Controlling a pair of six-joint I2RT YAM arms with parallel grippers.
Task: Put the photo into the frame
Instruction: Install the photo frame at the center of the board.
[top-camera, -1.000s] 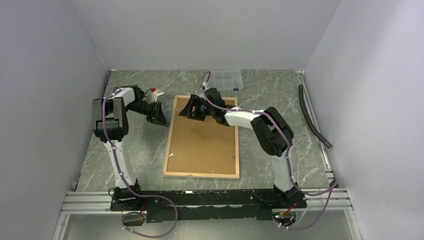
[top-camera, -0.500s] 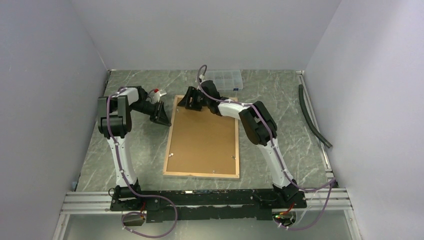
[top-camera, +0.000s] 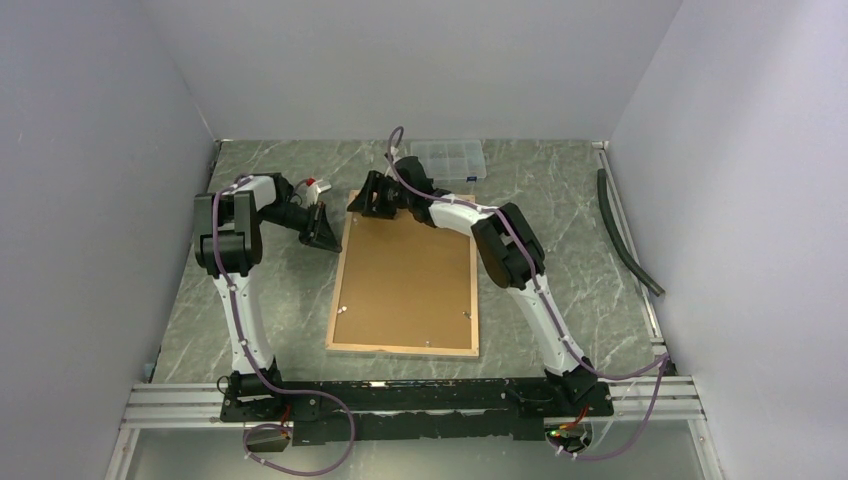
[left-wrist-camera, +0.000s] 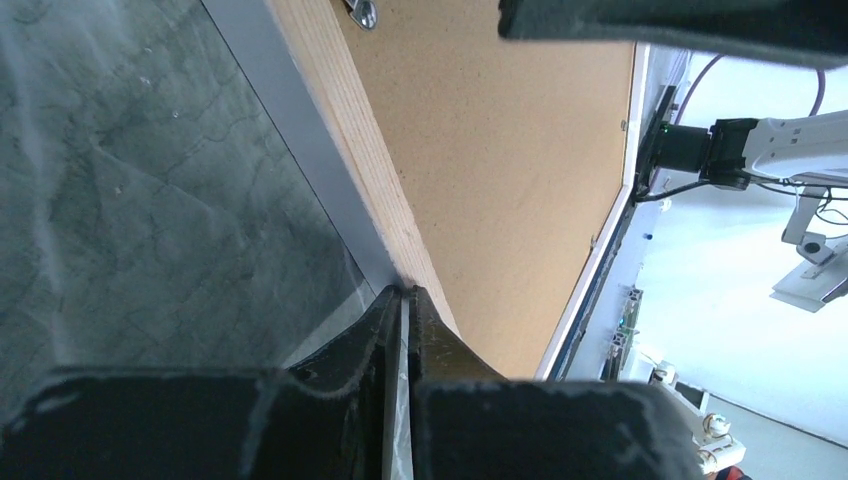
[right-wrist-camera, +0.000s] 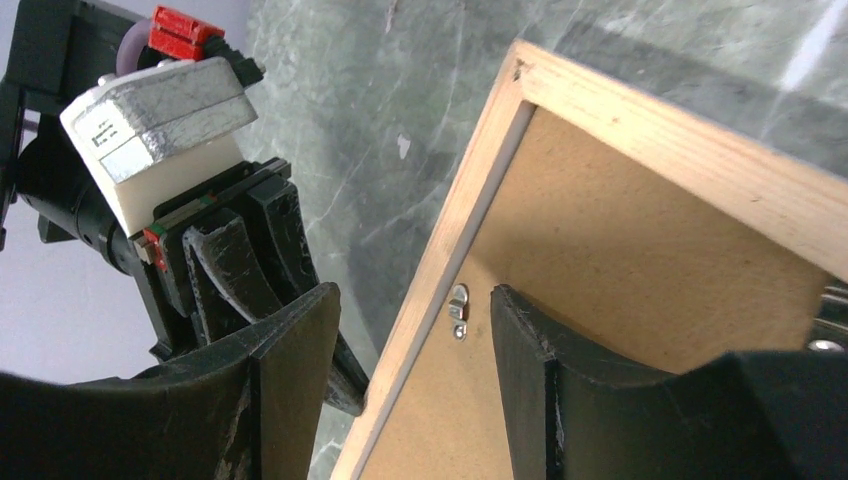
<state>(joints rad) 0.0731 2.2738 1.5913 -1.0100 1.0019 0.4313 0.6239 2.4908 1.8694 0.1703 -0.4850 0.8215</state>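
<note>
- The frame (top-camera: 400, 349) lies face down on the marbled table (top-camera: 560, 200), wood back up. The brown backing board (top-camera: 405, 280) sits in its recess, and both arms reach to its far left corner, apparently to work on the back.
- The right gripper (right-wrist-camera: 410, 310) hangs with jaws spread astride the left rail near that corner. One finger is outside the wood and the other over the board, with a small metal turn clip (right-wrist-camera: 458, 302) between them. Neither finger visibly touches anything.
- The left gripper (left-wrist-camera: 405, 295) has its jaws pressed almost together, with only a thin slit between. Its tips are against the outer side of the same rail, likely steadying or prying the frame. Whether anything thin sits in the slit cannot be told.
- The photo shows in no view. It may lie under the board, but that cannot be told.
</note>
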